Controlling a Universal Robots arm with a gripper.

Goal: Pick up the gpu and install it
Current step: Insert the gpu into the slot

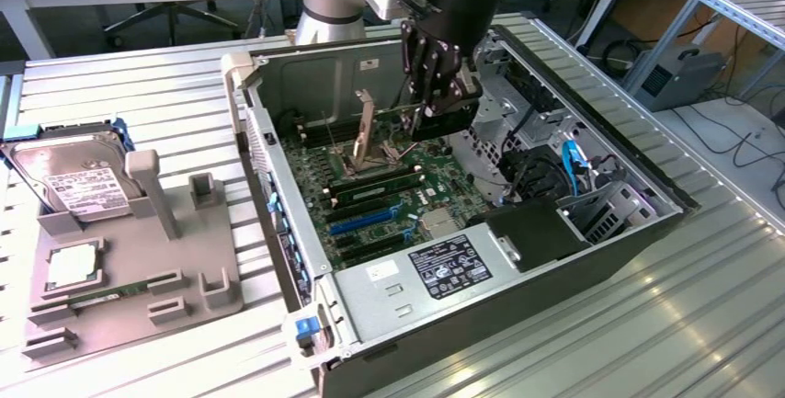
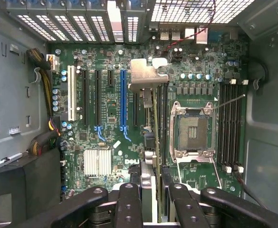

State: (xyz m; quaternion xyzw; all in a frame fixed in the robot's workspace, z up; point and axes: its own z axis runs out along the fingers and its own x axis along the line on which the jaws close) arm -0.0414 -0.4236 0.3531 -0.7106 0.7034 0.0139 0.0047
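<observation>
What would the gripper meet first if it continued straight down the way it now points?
Probably nothing itself: the gpu that the gripper holds edge-down would reach the motherboard first, near the blue slot. Depth is unclear.

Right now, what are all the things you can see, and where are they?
computer case: one, black and silver, open, on the metal table
circuit board: one, green, inside the case
graphics card: one, dark with a silvery end bracket, on edge above the circuit board
hard drive: one, silver with a white label, in the grey holder at the exterior view's left
memory stick: one, green, lying in the holder
gripper: one, black, inside the case, shut on the graphics card
</observation>
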